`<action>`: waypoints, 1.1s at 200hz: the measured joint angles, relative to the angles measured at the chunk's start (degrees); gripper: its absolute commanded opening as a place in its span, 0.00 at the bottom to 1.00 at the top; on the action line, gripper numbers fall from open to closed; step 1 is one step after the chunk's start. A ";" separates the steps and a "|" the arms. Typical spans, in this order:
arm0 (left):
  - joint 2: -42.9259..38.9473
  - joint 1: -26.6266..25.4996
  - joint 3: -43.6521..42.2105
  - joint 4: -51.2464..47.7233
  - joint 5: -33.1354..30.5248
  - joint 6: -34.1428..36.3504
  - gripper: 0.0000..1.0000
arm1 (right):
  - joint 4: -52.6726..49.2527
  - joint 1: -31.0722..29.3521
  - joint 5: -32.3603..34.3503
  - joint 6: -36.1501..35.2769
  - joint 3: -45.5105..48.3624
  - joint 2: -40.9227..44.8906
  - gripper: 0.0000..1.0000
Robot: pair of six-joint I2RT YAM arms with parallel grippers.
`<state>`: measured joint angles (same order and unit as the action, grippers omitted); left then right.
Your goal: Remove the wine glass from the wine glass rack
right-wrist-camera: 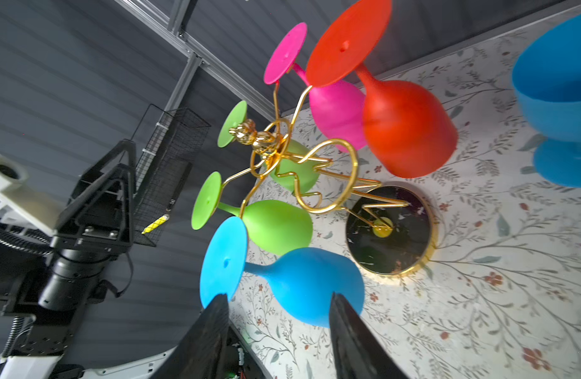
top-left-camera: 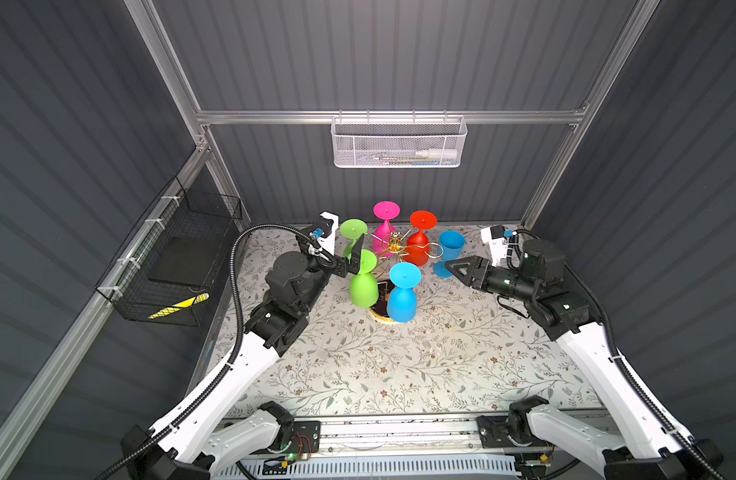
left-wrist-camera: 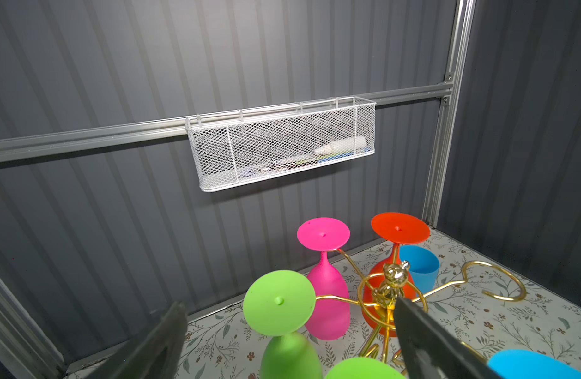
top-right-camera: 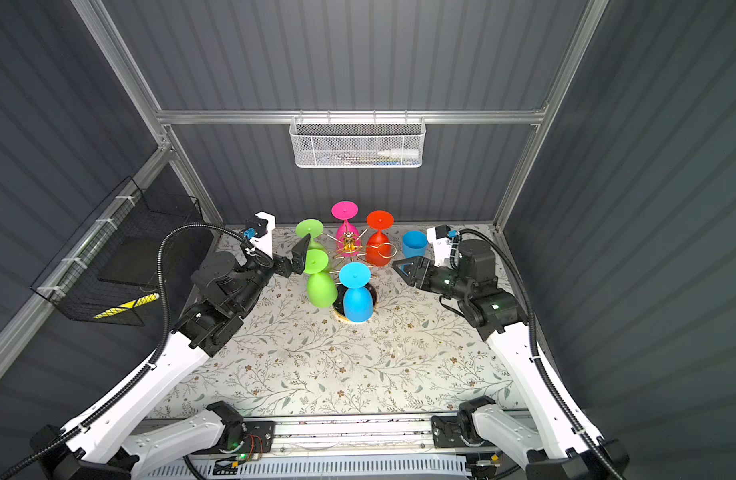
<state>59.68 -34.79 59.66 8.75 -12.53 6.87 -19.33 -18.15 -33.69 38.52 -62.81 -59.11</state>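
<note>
The gold wine glass rack (top-left-camera: pixel 394 243) stands at the back middle on its black round base (right-wrist-camera: pixel 407 242). Hanging upside down from it are two green wine glasses (top-left-camera: pixel 364 286), a pink one (top-left-camera: pixel 386 210), a red one (top-left-camera: pixel 418 247) and a blue one (top-left-camera: pixel 402 299). Another blue wine glass (top-left-camera: pixel 451 247) stands upright on the table right of the rack. My left gripper (left-wrist-camera: pixel 290 305) is open, its fingers on either side of a green glass's foot (left-wrist-camera: pixel 279 302) without touching it. My right gripper (top-left-camera: pixel 451 268) is open and empty beside the hanging blue glass.
A white mesh basket (top-left-camera: pixel 399 143) hangs on the back wall above the rack. A black wire basket (top-left-camera: pixel 179 257) is fixed to the left wall. The floral table cover (top-left-camera: pixel 399 365) runs from the rack to the front rail.
</note>
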 measured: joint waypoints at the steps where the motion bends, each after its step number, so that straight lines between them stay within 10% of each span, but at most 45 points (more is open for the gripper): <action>1: 0.00 0.00 -0.02 0.00 -0.02 0.00 1.00 | 0.04 -0.13 0.00 0.07 0.00 -0.02 0.52; 133: -0.48 0.00 -0.35 -0.13 -1.01 0.00 0.99 | 2.10 -11.21 3.34 4.26 -2.58 -7.72 0.47; 220: -1.84 0.00 -1.27 -0.15 -1.46 0.02 0.99 | 1.95 -13.25 5.88 5.60 -3.93 -9.86 0.17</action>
<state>57.84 -34.79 58.39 8.60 -14.00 6.90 -17.39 -31.40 -27.81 44.12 -66.74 -68.97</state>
